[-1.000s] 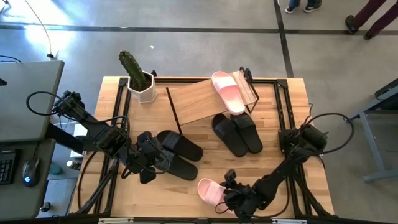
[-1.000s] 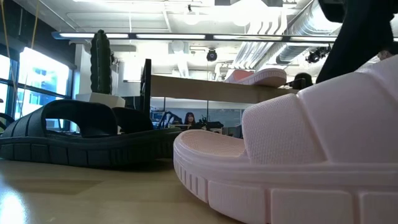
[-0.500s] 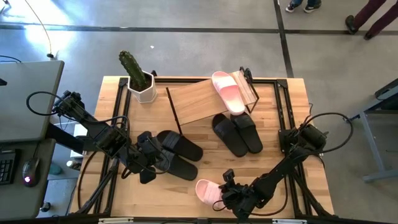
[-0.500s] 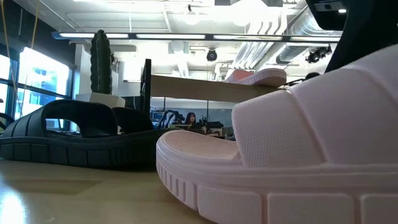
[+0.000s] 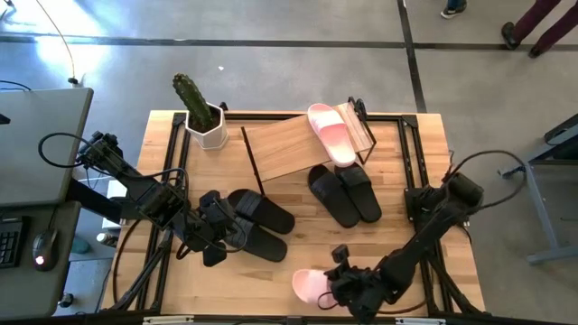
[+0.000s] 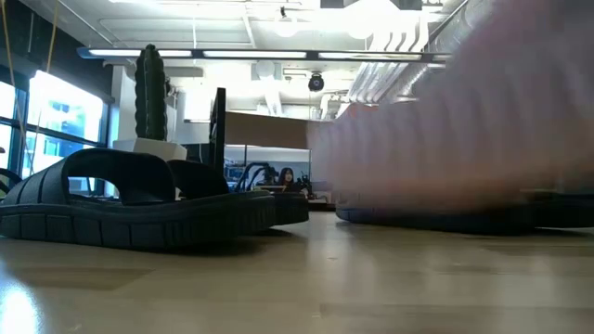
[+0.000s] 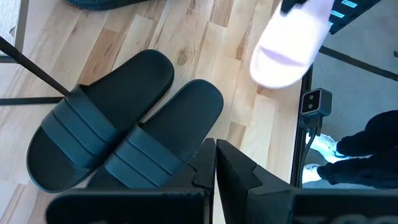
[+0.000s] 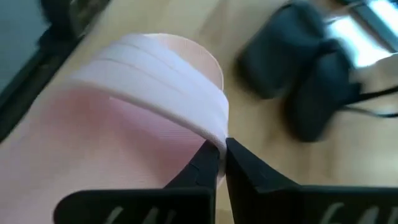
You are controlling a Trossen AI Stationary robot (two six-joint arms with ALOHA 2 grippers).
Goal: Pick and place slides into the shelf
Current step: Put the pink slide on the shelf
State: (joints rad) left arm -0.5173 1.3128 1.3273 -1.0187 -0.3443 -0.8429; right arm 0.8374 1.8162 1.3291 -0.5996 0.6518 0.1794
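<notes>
1. At the near edge of the worktop [image 5: 203, 280], the right claw [image 5: 346, 280] is clenched on the edge of the wide strap of a pale pink slide [image 5: 310, 286]; in the right wrist view its dark fingers [image 8: 208, 163] pinch the strap's rim.
2. The low view shows this pink slide only as a blur in front of the camera, so it appears to be moving.
3. Handling, as a judgement: a foam slide like this looks light and somewhat springy. The strap is the natural handle, but a grip at one edge will likely let the sole hang and swing, so a slow carry suits it.
4. Its mate, the other pink slide [image 5: 330, 133], lies on the light plank top of the shelf [image 5: 284, 149] at the far side.
5. One black pair [image 5: 345, 193] sits just in front of the shelf.
6. The second black pair [image 5: 260, 223] lies by the left claw [image 5: 217, 236], which is closed and empty beside it.
7. A potted cactus [image 5: 200, 111] stands at the far left corner, clear of the carry path.
</notes>
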